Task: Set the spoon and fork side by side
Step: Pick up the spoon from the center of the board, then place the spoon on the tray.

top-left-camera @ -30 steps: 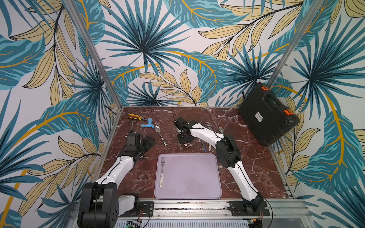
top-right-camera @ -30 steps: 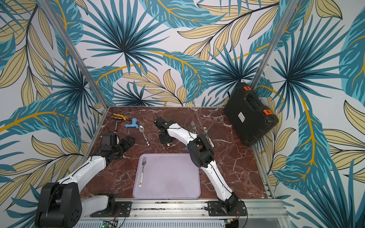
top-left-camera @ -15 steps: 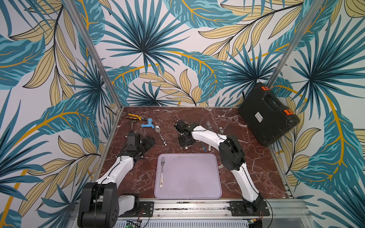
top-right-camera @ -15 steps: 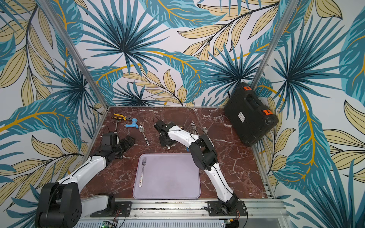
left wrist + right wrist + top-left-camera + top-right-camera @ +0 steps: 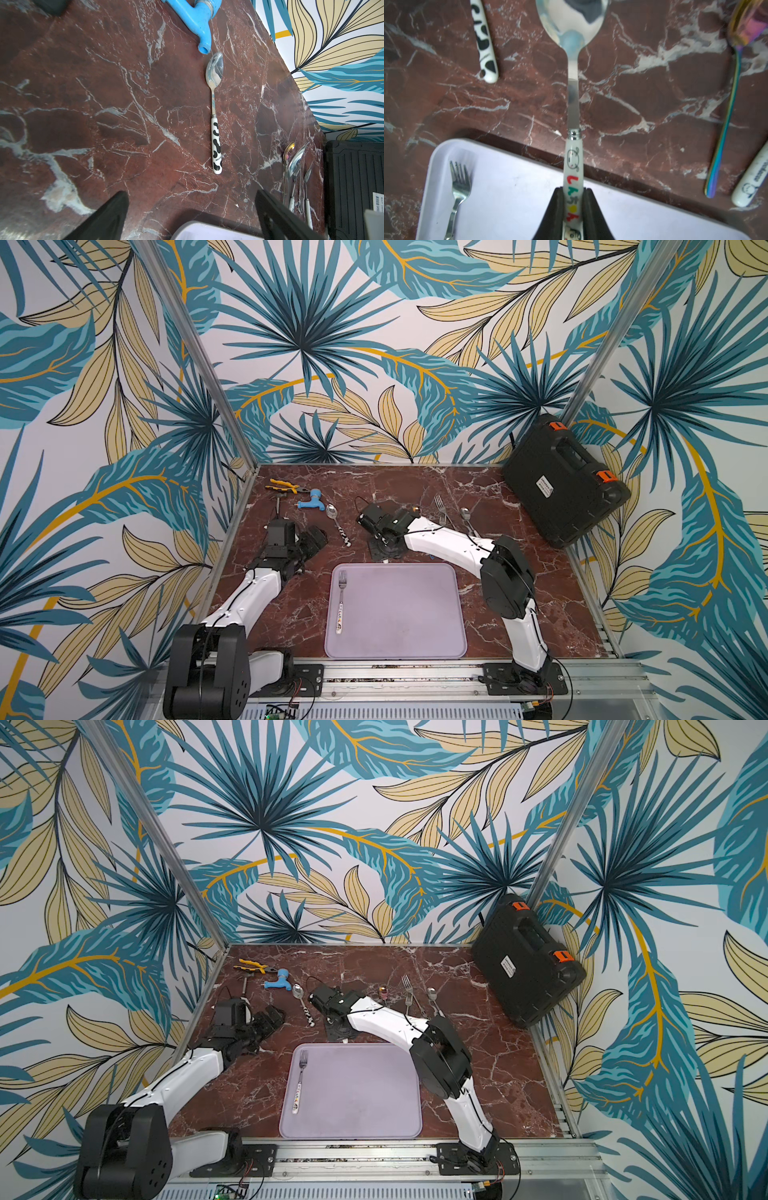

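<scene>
Off the tray's (image 5: 395, 639) far left corner the left gripper (image 5: 312, 540) sits with jaws wide, empty. The fork (image 5: 340, 600) already lies along the tray's left edge. The right gripper (image 5: 573, 192), clamped on the spoon (image 5: 572, 93) by its handle, hangs over the far edge. Laying it beside the fork remains, and bare tray lies open there.
</scene>
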Tool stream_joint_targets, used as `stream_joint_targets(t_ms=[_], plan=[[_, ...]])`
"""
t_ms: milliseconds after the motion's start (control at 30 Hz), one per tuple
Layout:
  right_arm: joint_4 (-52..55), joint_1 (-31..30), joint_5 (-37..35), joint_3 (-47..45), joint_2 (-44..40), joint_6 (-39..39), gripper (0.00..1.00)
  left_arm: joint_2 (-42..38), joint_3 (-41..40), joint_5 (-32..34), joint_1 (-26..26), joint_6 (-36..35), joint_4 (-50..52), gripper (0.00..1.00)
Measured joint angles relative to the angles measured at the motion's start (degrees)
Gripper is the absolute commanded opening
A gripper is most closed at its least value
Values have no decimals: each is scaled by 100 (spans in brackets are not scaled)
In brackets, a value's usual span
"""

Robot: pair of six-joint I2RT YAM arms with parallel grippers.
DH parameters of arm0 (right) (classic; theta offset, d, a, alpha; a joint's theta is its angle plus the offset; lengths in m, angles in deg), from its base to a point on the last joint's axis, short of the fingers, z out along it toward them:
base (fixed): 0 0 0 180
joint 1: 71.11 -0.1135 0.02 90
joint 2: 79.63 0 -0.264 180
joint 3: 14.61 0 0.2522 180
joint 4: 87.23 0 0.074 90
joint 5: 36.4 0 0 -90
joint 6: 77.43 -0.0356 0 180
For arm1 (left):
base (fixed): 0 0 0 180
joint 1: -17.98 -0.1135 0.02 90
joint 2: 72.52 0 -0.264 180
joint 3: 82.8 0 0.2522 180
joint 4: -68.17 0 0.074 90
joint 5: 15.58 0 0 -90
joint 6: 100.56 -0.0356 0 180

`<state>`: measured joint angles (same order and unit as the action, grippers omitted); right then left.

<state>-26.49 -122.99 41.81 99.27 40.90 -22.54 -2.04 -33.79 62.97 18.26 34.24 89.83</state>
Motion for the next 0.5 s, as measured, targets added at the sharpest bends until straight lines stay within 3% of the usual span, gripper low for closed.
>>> stream_joint_targets(t_ms=[500], plan=[[-136, -1272, 52, -857, -219, -1655, 0, 0, 0, -22, 0, 2, -2, 100]])
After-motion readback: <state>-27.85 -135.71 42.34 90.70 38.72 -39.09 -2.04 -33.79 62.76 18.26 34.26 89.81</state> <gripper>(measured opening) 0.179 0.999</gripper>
